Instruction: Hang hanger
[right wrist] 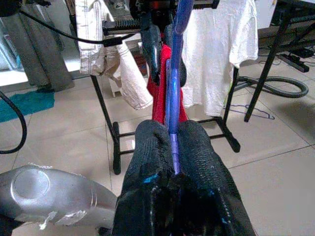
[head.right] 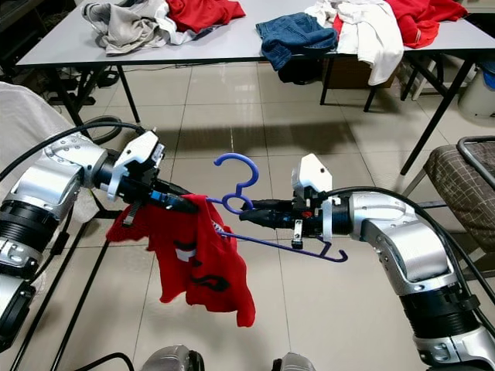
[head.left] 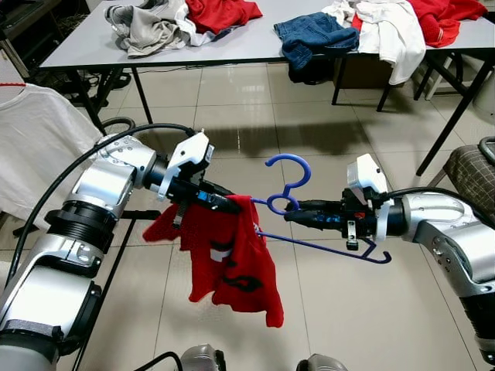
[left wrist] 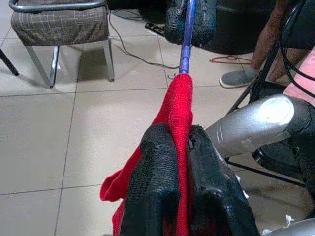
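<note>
**Both grippers hold a blue hanger with a red shirt half on it**

The blue hanger (head.left: 288, 193) is held in the air over the tiled floor (head.left: 255, 116), in front of the robot, and everything else is placed from it. Its hook curls upward and its long lower bar slants down toward the robot's right.

The right gripper (head.left: 290, 212) reaches the hanger from the right. Its two black fingers (right wrist: 147, 142) are clenched on the hanger's neck just below the hook; in the right wrist view the blue wire runs straight up between them.

The left gripper (head.left: 232, 203) comes from the left. Its fingers (left wrist: 157, 162) are pinched tight on the red shirt (head.left: 232, 267) where the cloth covers the hanger's left end. The shirt drapes from that end and hangs below the hanger, bunched, with the right half of the hanger bare.

Beyond the hanger stands a grey table (head.left: 232, 46) piled with clothes: a grey garment (head.left: 151, 31), a pair of jeans (head.left: 313, 35), white cloth (head.left: 390, 31) and more red cloth (head.left: 224, 11). To the hanger's left hangs a white shirt (head.left: 31, 147). To its right is a checked chair (head.left: 468, 174).
</note>
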